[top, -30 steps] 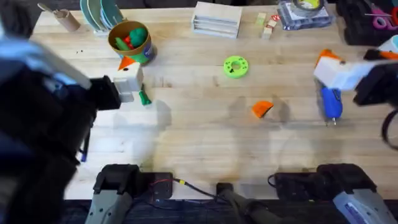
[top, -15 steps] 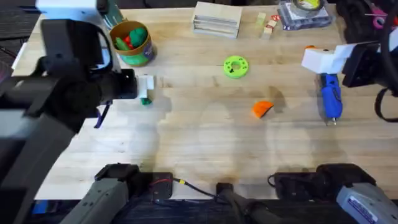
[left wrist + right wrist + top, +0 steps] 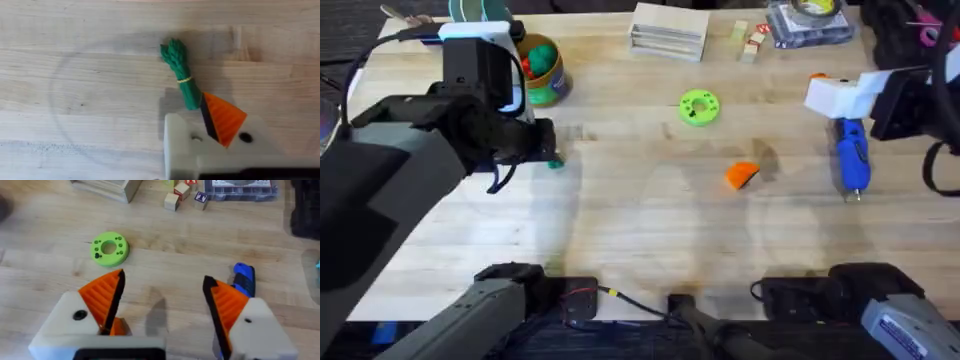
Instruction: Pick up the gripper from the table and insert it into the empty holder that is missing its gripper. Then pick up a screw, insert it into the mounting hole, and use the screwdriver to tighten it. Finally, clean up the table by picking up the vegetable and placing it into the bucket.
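The loose orange gripper (image 3: 742, 175) lies mid-table. My left gripper (image 3: 542, 140) hangs just above the dark green vegetable (image 3: 553, 161), close to the bucket (image 3: 537, 72). In the left wrist view the vegetable (image 3: 180, 70) lies on the wood, one end reaching under my left gripper (image 3: 200, 120). That gripper is shut, with one orange pad (image 3: 223, 118) beside the bare white holder (image 3: 179, 145). My right gripper (image 3: 835, 93) is open at the far right, above the blue screwdriver (image 3: 850, 160). Its view shows the right gripper (image 3: 164, 280) and the screwdriver (image 3: 244, 281). The screw sits in the green ring disc.
A bright green ring disc (image 3: 699, 107) lies behind the table's middle. A wooden block stack (image 3: 668, 30), small cubes (image 3: 750, 42) and a tape box (image 3: 810, 22) line the far edge. Plates (image 3: 480, 10) stand behind the bucket. Bare wood spreads across the front half.
The left arm has swung back from under the camera, its gripper staying over the vegetable. The right gripper shifted slightly left a second ago, then held still. The vegetable has not moved.
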`<state>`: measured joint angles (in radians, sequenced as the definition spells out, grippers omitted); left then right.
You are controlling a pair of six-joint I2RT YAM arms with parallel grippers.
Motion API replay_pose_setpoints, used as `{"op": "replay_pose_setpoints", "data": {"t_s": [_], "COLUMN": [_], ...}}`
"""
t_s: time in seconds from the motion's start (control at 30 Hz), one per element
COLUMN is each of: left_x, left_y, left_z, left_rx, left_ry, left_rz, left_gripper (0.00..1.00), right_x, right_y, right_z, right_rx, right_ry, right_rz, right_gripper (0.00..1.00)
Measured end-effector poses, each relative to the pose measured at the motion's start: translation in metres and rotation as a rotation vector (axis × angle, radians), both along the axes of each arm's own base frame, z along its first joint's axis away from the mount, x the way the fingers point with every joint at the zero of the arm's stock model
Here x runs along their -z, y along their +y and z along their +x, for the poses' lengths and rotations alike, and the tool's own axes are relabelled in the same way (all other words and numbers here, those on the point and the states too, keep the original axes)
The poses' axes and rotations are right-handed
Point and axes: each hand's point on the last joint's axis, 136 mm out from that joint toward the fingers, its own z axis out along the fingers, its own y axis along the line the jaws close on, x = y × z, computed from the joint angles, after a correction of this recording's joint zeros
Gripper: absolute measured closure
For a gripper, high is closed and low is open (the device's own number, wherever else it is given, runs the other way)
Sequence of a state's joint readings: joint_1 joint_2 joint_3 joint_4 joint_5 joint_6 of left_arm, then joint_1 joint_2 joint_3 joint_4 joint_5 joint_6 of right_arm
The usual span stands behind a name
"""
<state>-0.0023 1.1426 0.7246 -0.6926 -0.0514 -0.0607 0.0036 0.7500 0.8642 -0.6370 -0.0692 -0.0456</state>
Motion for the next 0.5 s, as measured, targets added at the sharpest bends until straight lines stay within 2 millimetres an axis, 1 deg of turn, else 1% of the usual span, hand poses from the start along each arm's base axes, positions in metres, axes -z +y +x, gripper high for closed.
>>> {"op": "replay_pose_setpoints", "data": {"t_s": [0.03, 0.13, 0.2, 0.23, 0.27, 0.3, 0.4, 0.43, 0.47, 0.5], "left_x": [-0.001, -0.010, -0.025, -0.036, -0.048, -0.060, -0.100, -0.111, -0.122, -0.132], "left_y": [-0.001, -0.001, -0.001, -0.002, -0.002, -0.002, -0.002, -0.002, -0.002, -0.002], "left_z": [0.000, 0.001, 0.005, 0.008, 0.011, 0.014, 0.018, 0.018, 0.017, 0.015], "left_rx": [0.002, 0.003, 0.004, -0.002, -0.001, 0.000, 0.001, 0.002, 0.007, 0.007], "left_ry": [-0.003, -0.031, -0.081, -0.117, -0.157, -0.194, -0.323, -0.358, -0.392, -0.425], "left_rz": [-0.002, -0.006, -0.006, -0.011, -0.013, -0.012, -0.013, -0.013, -0.008, -0.010], "left_gripper": [0.872, 0.387, 0.083, 0.052, 0.169, 0.311, 0.796, 0.937, 0.902, 0.741], "right_x": [0.000, 0.000, 0.000, 0.000, 0.000, 0.000, 0.000, 0.000, 0.000, 0.000], "right_y": [0.000, 0.000, 0.000, 0.000, 0.000, 0.000, 0.000, 0.000, 0.000, 0.000], "right_z": [0.000, 0.000, 0.000, 0.000, 0.000, 0.000, 0.000, 0.000, 0.000, 0.000], "right_rx": [0.000, 0.000, 0.000, 0.000, 0.000, 0.000, 0.000, 0.000, 0.000, 0.000], "right_ry": [0.000, 0.000, 0.000, 0.000, 0.000, 0.000, 0.000, 0.000, 0.000, 0.000], "right_rz": [0.000, 0.000, 0.000, 0.000, 0.000, 0.000, 0.000, 0.000, 0.000, 0.000], "right_gripper": [0.010, 0.010, 0.010, 0.010, 0.010, 0.010, 0.010, 0.010, 0.010, 0.010]}}
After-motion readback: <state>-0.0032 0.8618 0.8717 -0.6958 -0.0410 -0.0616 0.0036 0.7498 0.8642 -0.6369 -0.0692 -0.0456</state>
